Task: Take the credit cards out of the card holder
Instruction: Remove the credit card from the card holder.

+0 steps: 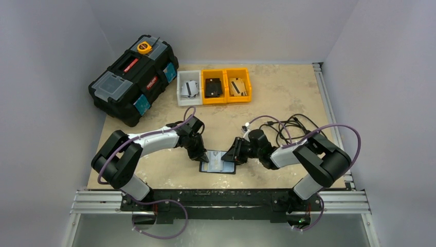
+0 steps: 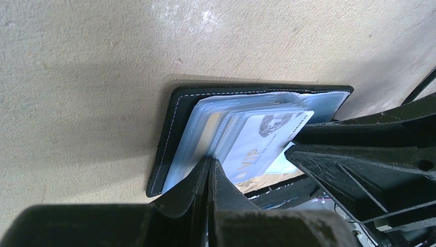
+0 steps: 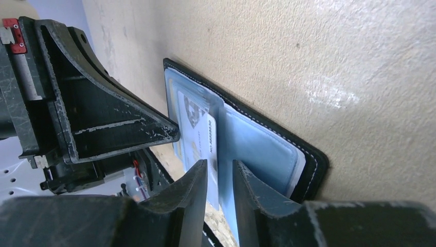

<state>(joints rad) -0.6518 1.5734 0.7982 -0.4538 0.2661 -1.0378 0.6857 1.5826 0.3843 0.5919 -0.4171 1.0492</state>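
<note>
Right hand (image 3: 220,170), fingers a little apart, straddles the edge of a pale credit card (image 3: 210,135) poking from a clear sleeve; the card is not pinched. Left hand (image 2: 211,167), fully closed, rests its tip on the open black card holder (image 2: 167,149), which lies flat on the tabletop (image 3: 334,62) near the front edge. Risk: closing off-centre could catch the sleeve too — dragging the whole holder along.

Soft, even light comes from above. The table (image 1: 288,98) looks bright, with white shiny spots in both wrist views. A dark shadow lies beside the card holder (image 2: 167,139). The close fingers (image 3: 187,206) at the bottom look blurry
</note>
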